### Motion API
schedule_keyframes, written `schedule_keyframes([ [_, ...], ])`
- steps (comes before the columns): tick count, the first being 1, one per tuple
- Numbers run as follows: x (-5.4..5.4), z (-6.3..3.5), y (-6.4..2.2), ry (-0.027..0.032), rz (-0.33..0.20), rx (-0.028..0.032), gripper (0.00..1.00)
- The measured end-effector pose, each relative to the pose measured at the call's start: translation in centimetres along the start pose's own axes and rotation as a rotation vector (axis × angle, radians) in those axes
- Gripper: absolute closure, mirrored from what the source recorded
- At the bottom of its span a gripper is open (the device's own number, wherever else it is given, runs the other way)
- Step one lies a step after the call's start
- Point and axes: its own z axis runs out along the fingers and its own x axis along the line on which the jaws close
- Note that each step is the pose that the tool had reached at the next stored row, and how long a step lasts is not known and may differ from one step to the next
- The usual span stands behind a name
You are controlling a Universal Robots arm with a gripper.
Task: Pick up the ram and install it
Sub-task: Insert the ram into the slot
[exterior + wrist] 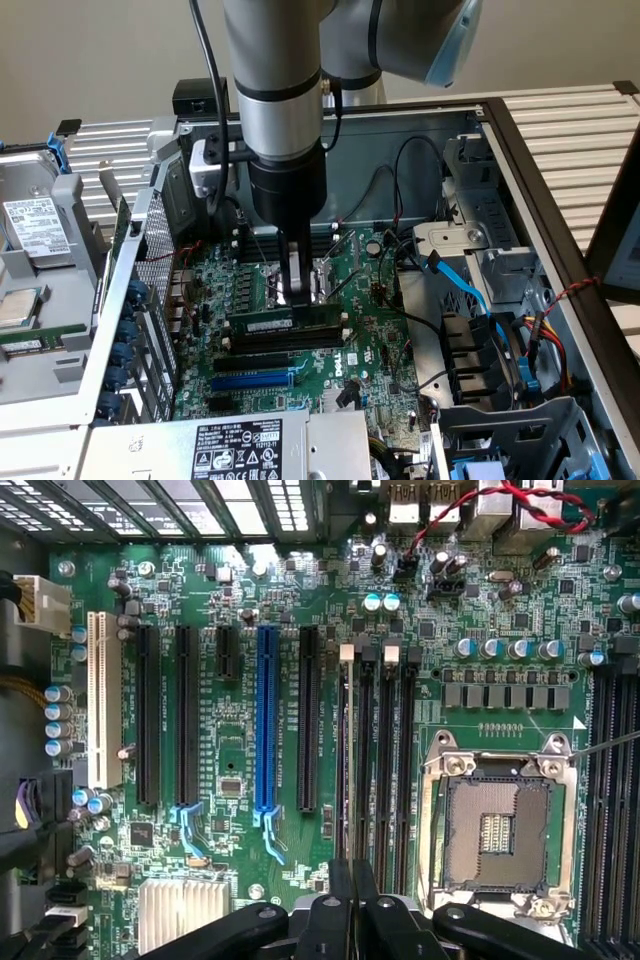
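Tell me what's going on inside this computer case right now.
A grey robot arm's gripper reaches down into the open metal computer case. Its fingers are shut on the top edge of a long flat green memory stick, which stands on edge among the black memory slots beside the empty square processor socket on the green motherboard. Whether the stick is fully seated cannot be told.

The ram [285, 325] is a long, thin green circuit-board stick with a white label. It stands upright on its long edge in a black memory slot [330, 340] near the middle of the motherboard [372, 352], its top edge pinched by the gripper [296, 296].
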Motion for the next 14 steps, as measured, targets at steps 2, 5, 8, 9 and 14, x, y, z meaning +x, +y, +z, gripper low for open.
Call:
schedule_keyframes([
  [2,0.00,0.05,0.01,0.0001,0.000,0.0031,0.88],
  [5,-0.01,0.11,0.05,-0.0001,0.000,0.0057,0.88],
  [8,-0.01,0.17,0.13,-0.0003,0.000,0.0071,0.88],
  [9,0.00,0.20,0.17,-0.0002,0.000,0.0077,0.88],
  [14,-0.01,0.36,0.24,-0.0002,0.000,0.0103,0.88],
])
